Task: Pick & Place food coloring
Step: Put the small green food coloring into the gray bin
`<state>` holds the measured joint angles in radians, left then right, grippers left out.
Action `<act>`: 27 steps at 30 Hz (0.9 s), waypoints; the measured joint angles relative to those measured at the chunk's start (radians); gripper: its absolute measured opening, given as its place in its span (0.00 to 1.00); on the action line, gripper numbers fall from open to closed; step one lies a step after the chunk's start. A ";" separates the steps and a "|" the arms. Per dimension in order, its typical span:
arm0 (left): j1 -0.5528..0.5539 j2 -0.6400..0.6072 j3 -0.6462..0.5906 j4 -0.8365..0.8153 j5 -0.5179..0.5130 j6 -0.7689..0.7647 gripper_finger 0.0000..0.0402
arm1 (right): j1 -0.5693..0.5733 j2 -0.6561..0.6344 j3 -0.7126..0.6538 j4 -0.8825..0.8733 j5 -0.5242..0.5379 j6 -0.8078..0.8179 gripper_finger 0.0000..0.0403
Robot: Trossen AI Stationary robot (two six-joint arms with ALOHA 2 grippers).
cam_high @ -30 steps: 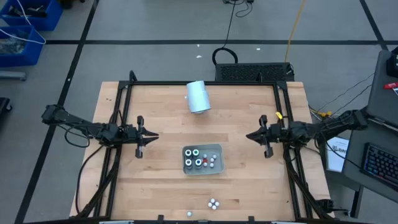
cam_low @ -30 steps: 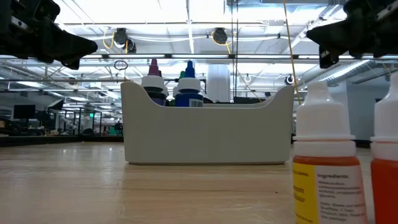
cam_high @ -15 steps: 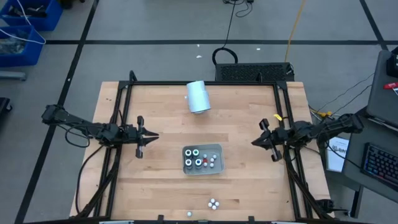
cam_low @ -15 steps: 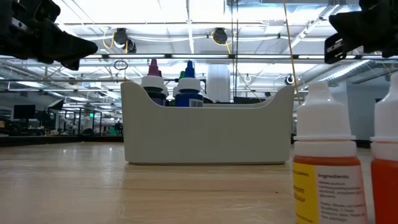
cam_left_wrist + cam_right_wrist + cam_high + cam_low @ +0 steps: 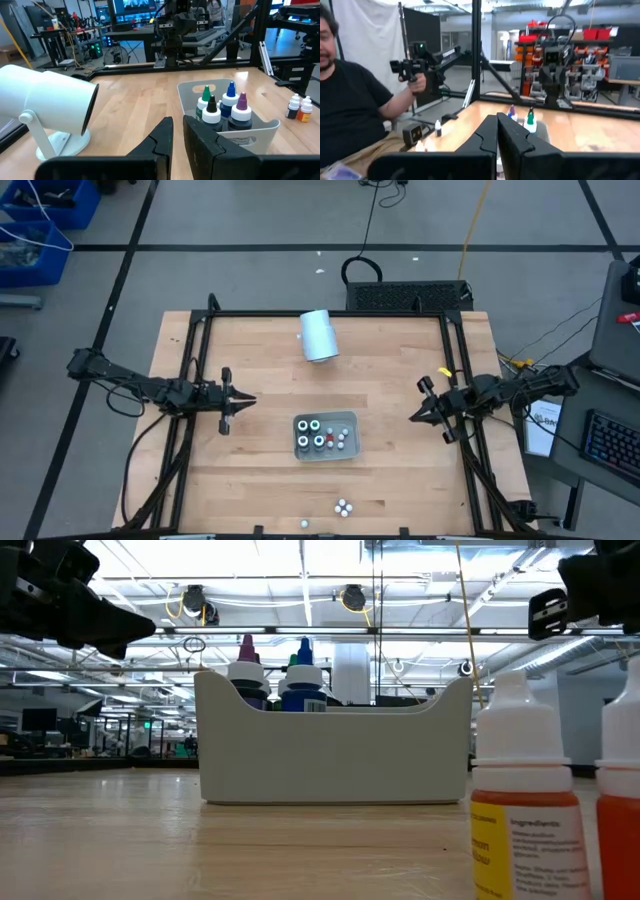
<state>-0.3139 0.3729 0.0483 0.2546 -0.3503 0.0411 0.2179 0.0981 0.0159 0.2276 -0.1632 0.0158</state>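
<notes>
Left fingers (image 5: pixel 178 132) nearly together, thin gap, nothing between them; they hover above the counter (image 5: pixel 260 360) on its left side, tips aimed at the tray (image 5: pixel 325 437). In wrist view the tray (image 5: pixel 260 132) sits just ahead of the fingers and off to one side, holding four upright bottles (image 5: pixel 222 107) w/ green, black, blue and purple tips. Two more small bottles (image 5: pixel 299 107) stand farther out past the tray, apart from it. A white cylinder (image 5: pixel 47 107) on a stand is beside the fingers on the other side, lying horizontal, not touching them.

Right fingers (image 5: pixel 496 131) pressed together, empty, over the counter's right edge, pointing in toward the tray. Green- and blue-tipped bottles (image 5: pixel 527 119) show ahead of the tips; one small bottle (image 5: pixel 438 127) stands off to the side. Person in black shirt (image 5: pixel 355 115) sits beyond the counter edge, one hand (image 5: pixel 417 82) on a dark handle device.

High view: left gripper (image 5: pixel 240 399) and right gripper (image 5: pixel 420 414) flank the tray, both well apart from it. Tray holds dark ring-topped bottles (image 5: pixel 312 432) plus small white ones. Cluster of small white bottles (image 5: pixel 343 506) near the front edge, well apart from both grippers; another single one (image 5: pixel 305 523) beside it. Low view: tray (image 5: pixel 335 755) mid-counter, orange bottle (image 5: pixel 525 800) close to lens.
</notes>
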 joint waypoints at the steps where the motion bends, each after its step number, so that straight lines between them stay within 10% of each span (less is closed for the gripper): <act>1: 0.000 0.000 0.000 -0.005 0.001 -0.006 0.13 | 0.003 0.000 0.000 -0.015 -0.001 0.000 0.00; 27: -0.071 0.104 0.046 -0.026 0.109 -0.129 0.13 | 0.021 0.004 -0.001 -0.071 0.088 -0.069 0.00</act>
<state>-0.3846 0.4772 0.0945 0.2288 -0.2415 -0.0881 0.2394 0.1020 0.0151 0.1566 -0.0750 -0.0530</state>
